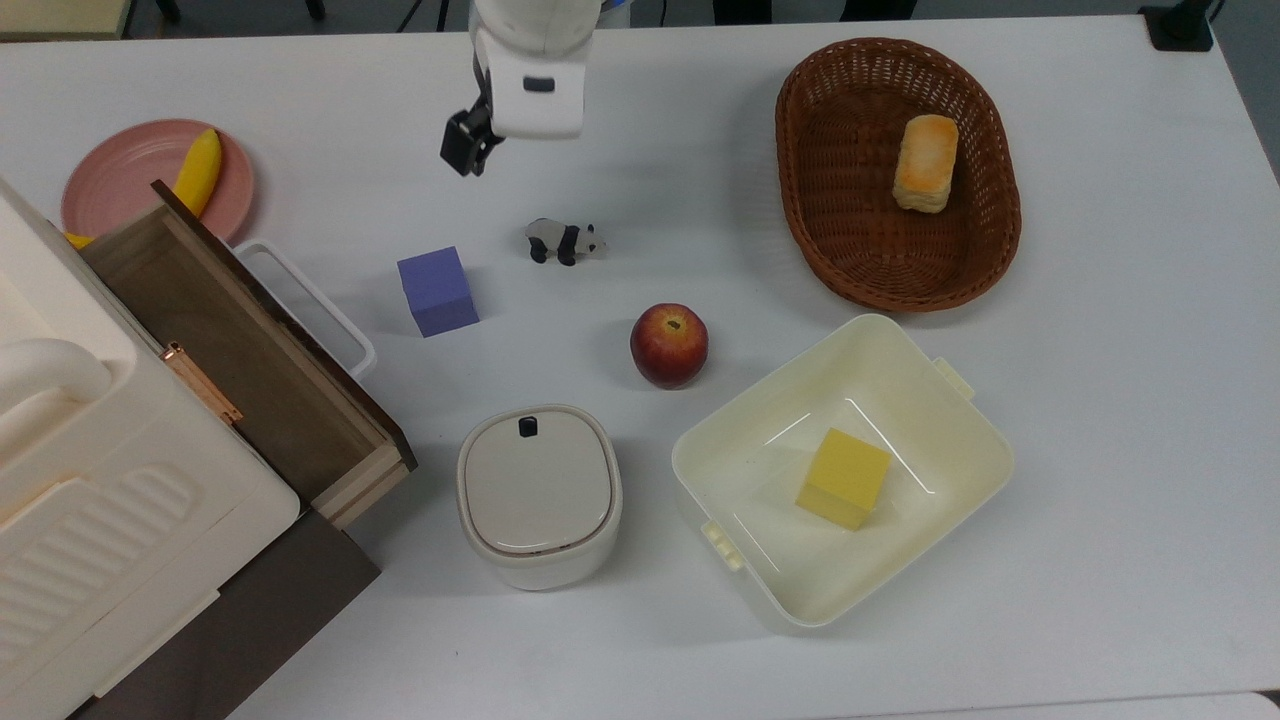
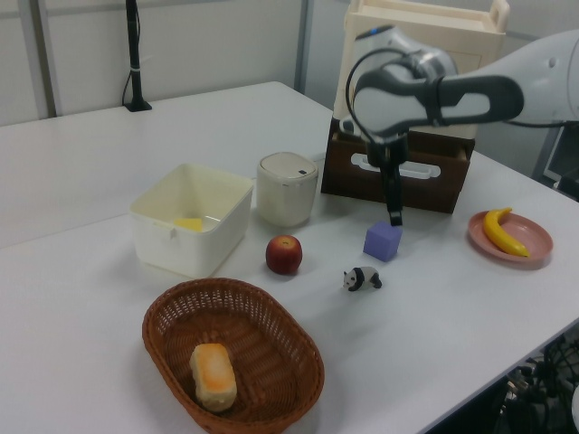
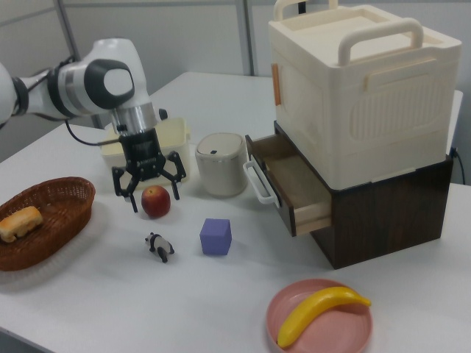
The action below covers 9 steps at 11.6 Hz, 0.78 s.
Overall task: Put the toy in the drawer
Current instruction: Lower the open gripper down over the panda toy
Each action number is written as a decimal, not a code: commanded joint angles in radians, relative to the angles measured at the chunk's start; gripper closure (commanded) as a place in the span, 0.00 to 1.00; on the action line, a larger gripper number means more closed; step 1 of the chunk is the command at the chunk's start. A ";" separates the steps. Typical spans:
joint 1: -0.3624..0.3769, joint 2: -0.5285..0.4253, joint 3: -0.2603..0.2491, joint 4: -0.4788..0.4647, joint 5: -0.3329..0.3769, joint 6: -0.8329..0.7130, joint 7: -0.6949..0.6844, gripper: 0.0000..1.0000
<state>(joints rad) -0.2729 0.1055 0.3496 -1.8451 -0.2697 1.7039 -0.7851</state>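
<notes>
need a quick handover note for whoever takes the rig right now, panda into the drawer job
Pincer: open, holding nothing, hanging above the table short of the panda figurine.
Panda figurine: standing on the white table, between the purple cube and the apple, untouched.
Drawer: pulled open under the cream cabinet, nothing in it.
Done: nothing of the job yet.
Left: lower over the panda, grasp it, carry it past the purple cube to the drawer, release inside.
</notes>
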 commanded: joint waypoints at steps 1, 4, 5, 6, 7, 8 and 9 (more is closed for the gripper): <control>-0.008 0.003 0.014 -0.112 -0.039 0.148 -0.108 0.00; -0.006 -0.001 0.029 -0.247 -0.040 0.376 -0.044 0.00; -0.005 0.008 0.029 -0.249 -0.042 0.411 -0.040 0.00; -0.005 0.028 0.029 -0.249 -0.042 0.443 -0.017 0.00; -0.005 0.040 0.029 -0.249 -0.033 0.468 0.027 0.00; -0.003 0.048 0.031 -0.250 -0.028 0.500 0.068 0.00; -0.002 0.049 0.031 -0.262 -0.019 0.520 0.076 0.00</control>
<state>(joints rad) -0.2726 0.1542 0.3709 -2.0769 -0.2925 2.1596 -0.7741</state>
